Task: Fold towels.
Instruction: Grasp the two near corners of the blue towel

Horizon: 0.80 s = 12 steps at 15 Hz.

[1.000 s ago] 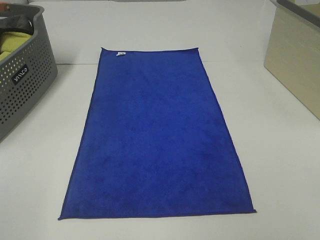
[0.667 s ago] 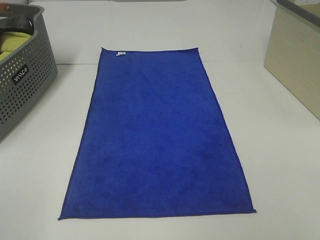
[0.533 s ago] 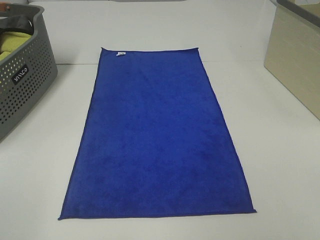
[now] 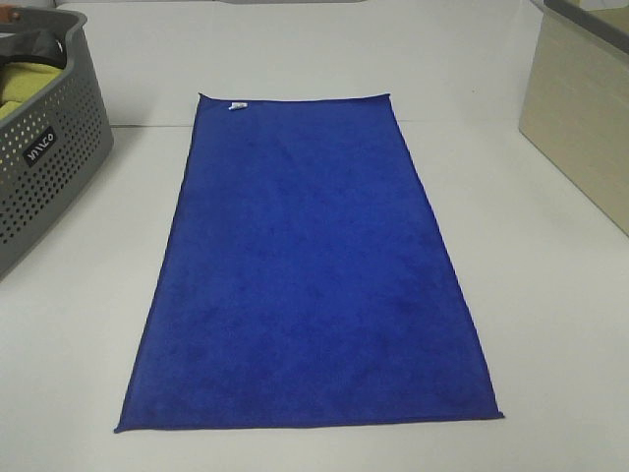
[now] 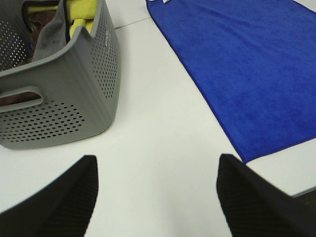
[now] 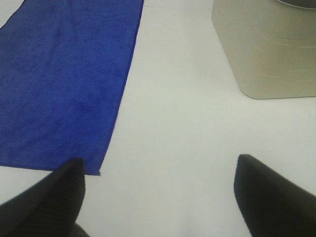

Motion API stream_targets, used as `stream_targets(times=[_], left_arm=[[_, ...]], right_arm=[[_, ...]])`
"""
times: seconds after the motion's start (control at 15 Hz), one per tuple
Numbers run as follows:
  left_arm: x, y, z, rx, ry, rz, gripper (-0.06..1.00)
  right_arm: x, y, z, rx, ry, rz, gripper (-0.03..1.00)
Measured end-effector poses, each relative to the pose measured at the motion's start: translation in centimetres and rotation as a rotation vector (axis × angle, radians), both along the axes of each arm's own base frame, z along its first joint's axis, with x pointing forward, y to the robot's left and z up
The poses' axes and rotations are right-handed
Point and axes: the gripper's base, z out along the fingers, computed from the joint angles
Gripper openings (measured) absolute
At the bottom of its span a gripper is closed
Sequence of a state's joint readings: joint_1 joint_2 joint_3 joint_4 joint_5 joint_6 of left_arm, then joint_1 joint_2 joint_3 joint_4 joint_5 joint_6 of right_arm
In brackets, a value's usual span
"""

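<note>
Here a white tag (image 4: pixel 236 106) sits at the blue towel (image 4: pixel 310 275)'s far corner

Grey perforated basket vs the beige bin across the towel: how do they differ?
The grey perforated plastic basket has hole-patterned walls; the beige smooth-walled bin has solid ones. The basket stands left of the flat blue towel, the bin right. The basket holds yellow cloth; the bin's inside is out of view. Both stand on the white table, apart from the towel.
</note>
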<state>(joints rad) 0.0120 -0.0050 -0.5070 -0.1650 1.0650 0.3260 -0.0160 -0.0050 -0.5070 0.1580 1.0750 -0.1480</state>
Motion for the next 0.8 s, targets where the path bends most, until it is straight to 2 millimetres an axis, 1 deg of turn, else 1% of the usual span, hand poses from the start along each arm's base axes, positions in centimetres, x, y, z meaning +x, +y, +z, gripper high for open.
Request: stream_targets(times=[0.8], left_arm=[[0.00, 0.00, 0.00, 0.000, 0.000, 0.000, 0.65]], right_arm=[[0.00, 0.00, 0.00, 0.000, 0.000, 0.000, 0.78]])
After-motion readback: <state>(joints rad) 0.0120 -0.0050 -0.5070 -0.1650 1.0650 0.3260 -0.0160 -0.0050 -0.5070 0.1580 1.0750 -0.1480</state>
